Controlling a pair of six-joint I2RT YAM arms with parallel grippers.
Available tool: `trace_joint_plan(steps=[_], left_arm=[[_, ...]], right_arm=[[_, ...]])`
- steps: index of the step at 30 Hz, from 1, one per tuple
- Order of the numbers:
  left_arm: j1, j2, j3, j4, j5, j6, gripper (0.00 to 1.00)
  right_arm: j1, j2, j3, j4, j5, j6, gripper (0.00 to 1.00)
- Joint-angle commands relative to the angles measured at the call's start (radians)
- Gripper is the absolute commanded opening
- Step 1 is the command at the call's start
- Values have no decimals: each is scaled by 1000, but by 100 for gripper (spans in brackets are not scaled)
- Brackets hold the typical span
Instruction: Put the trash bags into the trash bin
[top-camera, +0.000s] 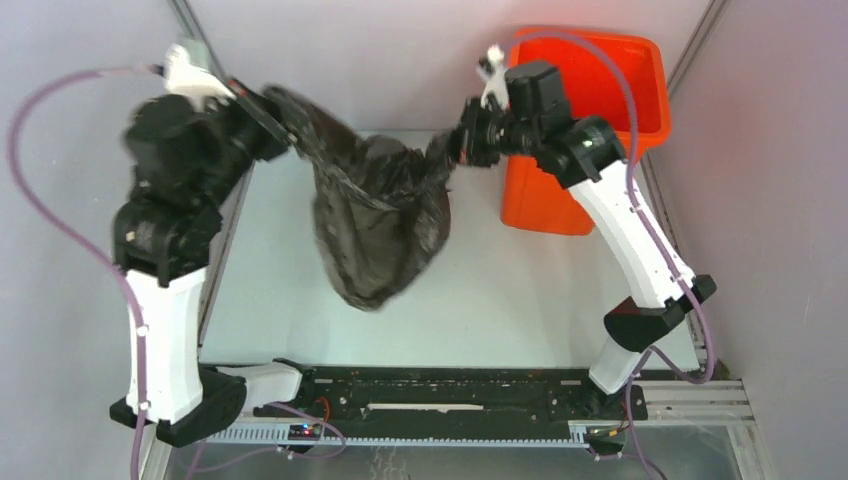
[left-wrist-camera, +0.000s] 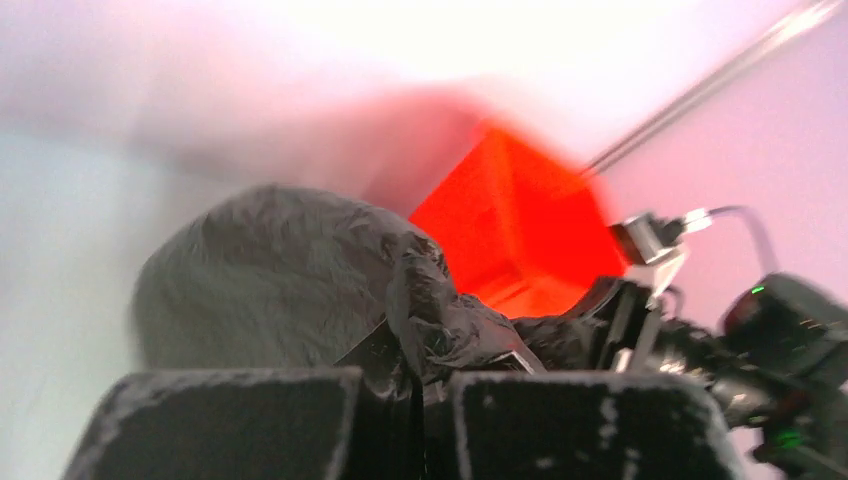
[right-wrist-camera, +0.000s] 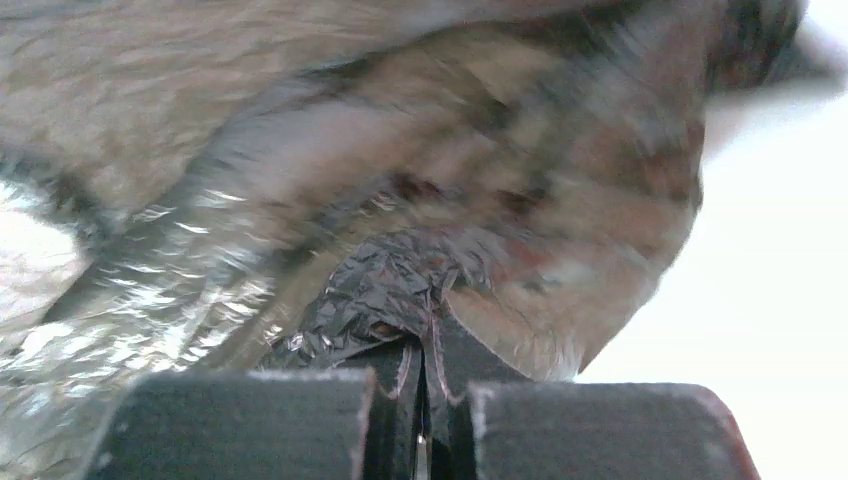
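Observation:
A black, wrinkled trash bag (top-camera: 378, 215) hangs in the air over the table, stretched between my two grippers. My left gripper (top-camera: 283, 128) is shut on the bag's upper left edge. My right gripper (top-camera: 455, 148) is shut on its upper right edge, just left of the orange trash bin (top-camera: 590, 120), which stands at the back right. In the left wrist view the bag (left-wrist-camera: 300, 280) bunches between my shut fingers (left-wrist-camera: 425, 385), with the bin (left-wrist-camera: 515, 225) behind it. In the right wrist view the film (right-wrist-camera: 390, 280) is pinched in my shut gripper (right-wrist-camera: 425, 350).
The white table (top-camera: 500, 300) lies under the bag, with a metal rail along its left edge (top-camera: 225, 240). The black base bar (top-camera: 450, 390) runs along the near edge. Grey walls close in at the left and right.

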Motion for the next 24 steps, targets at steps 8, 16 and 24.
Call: trace_joint_plan(steps=[8, 16, 24], left_arm=[[2, -429, -539, 189, 121, -87, 0], [87, -527, -900, 18, 151, -136, 0], [154, -139, 77, 228, 450, -124, 0]], right_arm=[[135, -320, -410, 282, 3, 29, 0], [79, -316, -841, 215, -37, 64, 0], [-33, -184, -134, 19, -52, -47, 0]])
